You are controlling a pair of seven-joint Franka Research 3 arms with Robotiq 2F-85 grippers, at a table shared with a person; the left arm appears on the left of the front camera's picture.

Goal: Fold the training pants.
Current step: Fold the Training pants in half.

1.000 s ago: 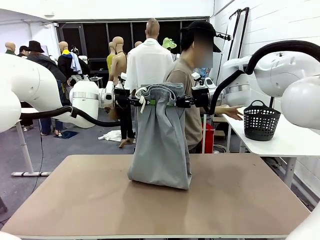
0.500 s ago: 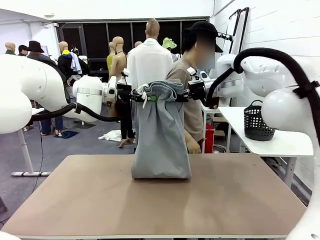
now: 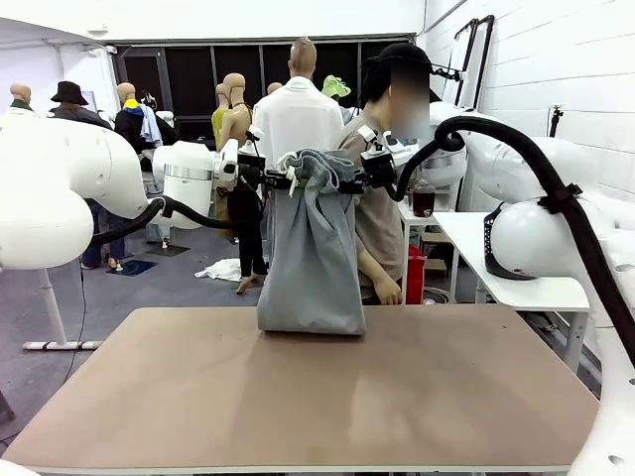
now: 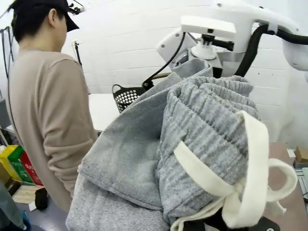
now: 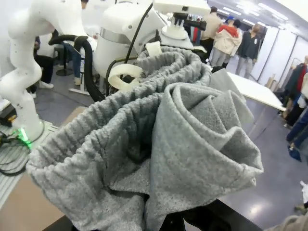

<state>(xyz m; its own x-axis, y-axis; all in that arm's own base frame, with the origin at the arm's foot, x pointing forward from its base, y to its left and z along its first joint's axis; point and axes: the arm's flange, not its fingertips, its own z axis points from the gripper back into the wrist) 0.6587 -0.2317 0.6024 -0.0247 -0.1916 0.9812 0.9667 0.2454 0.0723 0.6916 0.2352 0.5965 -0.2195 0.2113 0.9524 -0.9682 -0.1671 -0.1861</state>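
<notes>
The training pants (image 3: 313, 258) are light grey and hang doubled over from their gathered waistband (image 3: 319, 167), held up between both grippers above the far side of the brown table (image 3: 298, 397). Their lower end rests on the tabletop near the far edge. My left gripper (image 3: 281, 182) is shut on the waistband's left end, where the white drawstring (image 4: 250, 168) loops. My right gripper (image 3: 349, 184) is shut on the right end. In the wrist views, bunched grey cloth (image 5: 159, 144) covers both pairs of fingers.
A person (image 3: 382, 218) stands just behind the pants at the table's far side, one hand (image 3: 385, 293) hanging low. A black basket (image 4: 126, 96) sits on a white side table (image 3: 516, 288) to the right. The table's near half is bare.
Both grippers have carried the waistband farther from me and slightly higher. The pants' lower end has slid toward the far edge. The person's outstretched arm has dropped to the side.
</notes>
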